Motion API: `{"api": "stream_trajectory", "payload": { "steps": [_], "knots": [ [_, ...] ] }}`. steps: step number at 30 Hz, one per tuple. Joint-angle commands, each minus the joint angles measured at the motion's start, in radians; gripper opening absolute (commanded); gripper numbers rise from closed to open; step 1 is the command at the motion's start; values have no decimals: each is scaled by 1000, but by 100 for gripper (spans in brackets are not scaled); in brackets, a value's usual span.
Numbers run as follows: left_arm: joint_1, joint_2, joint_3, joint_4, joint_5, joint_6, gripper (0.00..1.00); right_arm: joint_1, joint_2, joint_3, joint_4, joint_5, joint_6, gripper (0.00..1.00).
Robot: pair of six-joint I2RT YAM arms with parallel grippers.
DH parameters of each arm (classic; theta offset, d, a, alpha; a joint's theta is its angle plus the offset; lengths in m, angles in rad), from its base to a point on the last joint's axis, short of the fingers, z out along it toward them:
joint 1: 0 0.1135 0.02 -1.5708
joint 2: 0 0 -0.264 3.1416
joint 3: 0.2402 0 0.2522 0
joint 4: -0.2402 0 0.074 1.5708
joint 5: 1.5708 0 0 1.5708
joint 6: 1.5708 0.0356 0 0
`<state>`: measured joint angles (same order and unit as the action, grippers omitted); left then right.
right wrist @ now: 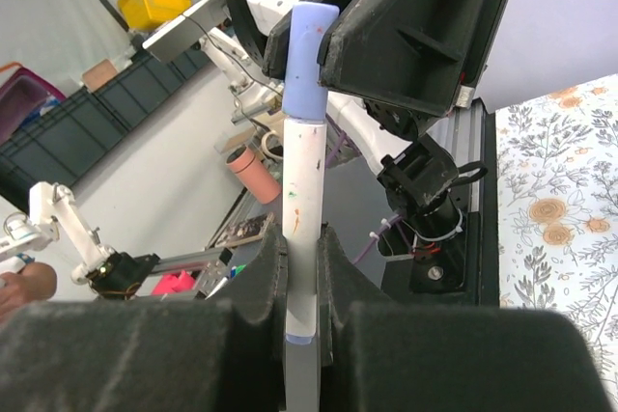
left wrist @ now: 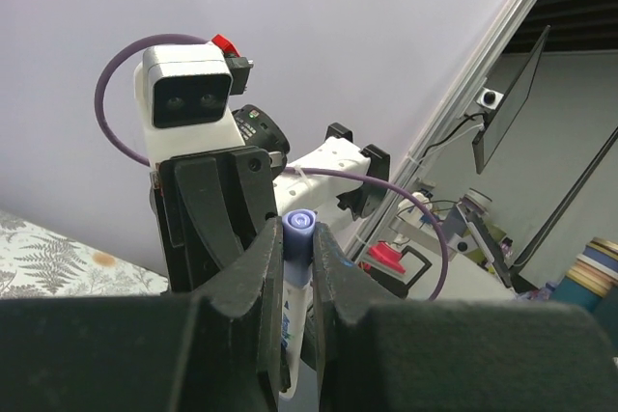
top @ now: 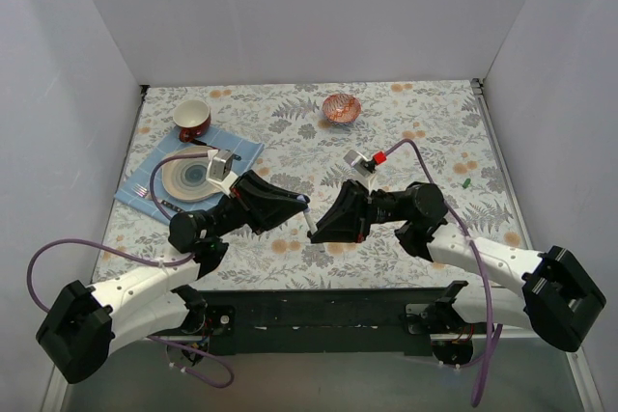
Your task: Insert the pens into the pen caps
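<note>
**Capping the first pen: cap and barrel joined in mid-air over the counter**

Above the near-middle of the counter [top: 425, 132], the two arms meet tip to tip. The right fingers [right wrist: 256, 287] are clenched on the lower barrel of a white-barrelled pen [right wrist: 301, 171], which they hold upright in the right wrist view. The left fingers [left wrist: 253, 272] are clenched on the purple-blue cap [right wrist: 307, 55], which sits over the pen's upper end, in line with the barrel. The step in hand appears to be the insertion itself; how deeply the cap is seated cannot be told.

The next move likely calls for a short push along the pen's axis, both grips firm and neither wrist tilting. One grip should then let go so that the capped pen can be set down.

Further back, a small green piece [top: 465, 182], probably another cap, lies toward the right edge. A plate [top: 188, 178] rests on a blue cloth [top: 246, 149] at the left. A red cup [top: 191, 118] and an orange bowl [top: 341, 108] stand near the far edge. No other pens can be made out.
</note>
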<state>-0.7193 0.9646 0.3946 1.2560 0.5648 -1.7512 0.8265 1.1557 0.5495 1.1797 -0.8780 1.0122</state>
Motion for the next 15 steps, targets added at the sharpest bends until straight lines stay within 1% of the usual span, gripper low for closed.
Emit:
{"api": "stream_trajectory", "payload": {
  "steps": [1,6,10,12,15],
  "knots": [
    [-49,2,-45,-152,175,38,0,-44,-44,130,61,146,-72,1],
    [-84,19,-40,-193,168,48,0,-59,-24,162,43,123,-77,1],
    [-109,23,-49,-236,158,64,0,-81,-37,197,-40,111,-130,1],
    [-117,29,-63,-224,159,62,0,-90,-42,205,-75,105,-156,1],
    [-143,55,-68,-218,161,71,0,-113,-37,217,-60,96,-135,1]
  ]
}}
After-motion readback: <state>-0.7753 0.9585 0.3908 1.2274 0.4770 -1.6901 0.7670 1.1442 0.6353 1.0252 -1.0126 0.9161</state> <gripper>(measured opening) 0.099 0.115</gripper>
